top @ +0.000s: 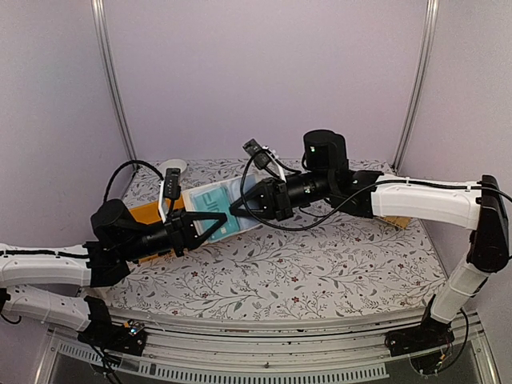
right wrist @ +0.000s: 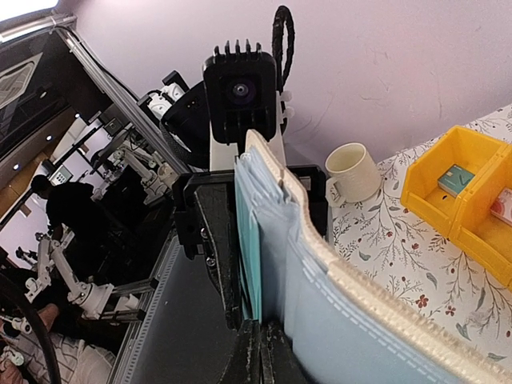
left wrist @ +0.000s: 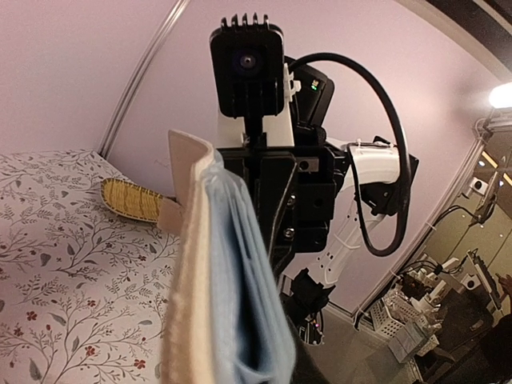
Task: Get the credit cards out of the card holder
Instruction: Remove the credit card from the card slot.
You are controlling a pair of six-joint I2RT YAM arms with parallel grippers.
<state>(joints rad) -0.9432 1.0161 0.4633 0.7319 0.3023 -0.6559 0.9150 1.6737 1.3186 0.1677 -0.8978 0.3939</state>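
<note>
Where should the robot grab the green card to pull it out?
Probably pinch the green card by its bare thin edge, coming from the open side of the card holder: the card's broad printed face shows there.

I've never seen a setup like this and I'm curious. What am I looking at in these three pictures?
Two robot arms at a table with a flowered cloth. One picture looks down from above; the other two come from cameras on each wrist. The right gripper is shut on a card holder, raised between the arms; the left gripper is at its other end, grip unclear. On the table: a white cup, yellow bins, a straw basket.
</note>
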